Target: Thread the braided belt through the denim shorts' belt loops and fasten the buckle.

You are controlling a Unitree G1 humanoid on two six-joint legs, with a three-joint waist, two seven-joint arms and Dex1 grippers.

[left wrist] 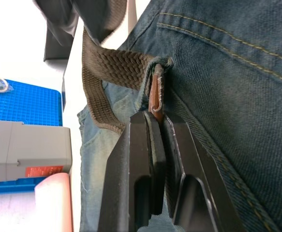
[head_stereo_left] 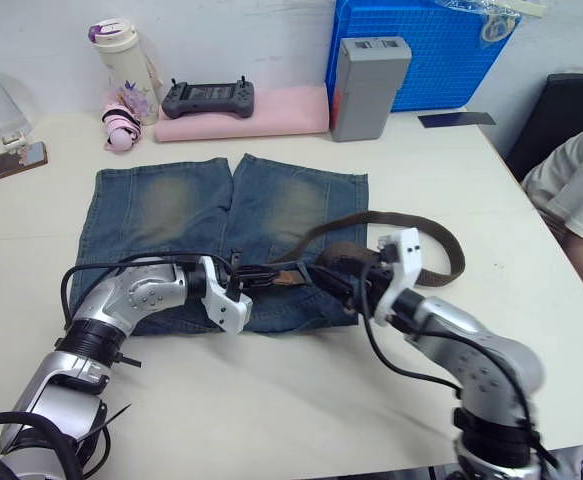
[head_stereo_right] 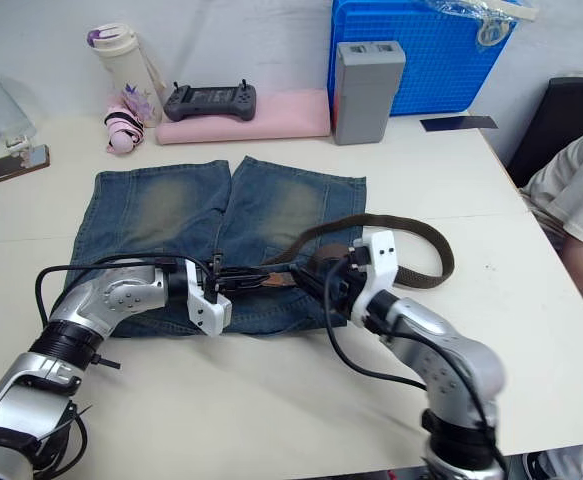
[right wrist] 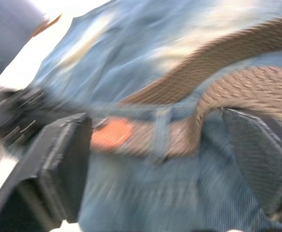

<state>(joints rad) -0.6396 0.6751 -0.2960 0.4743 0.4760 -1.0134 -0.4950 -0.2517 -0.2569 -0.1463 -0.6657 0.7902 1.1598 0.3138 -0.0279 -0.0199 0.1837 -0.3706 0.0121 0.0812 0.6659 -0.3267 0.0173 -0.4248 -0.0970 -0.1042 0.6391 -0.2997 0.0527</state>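
Note:
The denim shorts [head_stereo_left: 171,210] lie flat on the table, waistband toward me. The braided belt [head_stereo_left: 441,240] curves in a loop on the table right of the shorts and runs back along the waistband. Its tan end [left wrist: 155,94] comes out of one of the belt loops [left wrist: 164,64], and my left gripper [left wrist: 156,118] is shut on that end. My right gripper [right wrist: 155,121] is open over the waistband, its fingers [right wrist: 63,154] on either side of the belt, just right of the belt loop [right wrist: 161,133]. The buckle is hidden.
At the back stand a pink pad [head_stereo_left: 271,112] with a black controller [head_stereo_left: 208,98], a grey box [head_stereo_left: 369,85], a blue crate [head_stereo_left: 421,45] and a bottle [head_stereo_left: 123,60]. A phone [head_stereo_left: 6,163] lies far left. A person's arm [head_stereo_left: 576,200] is at the right edge.

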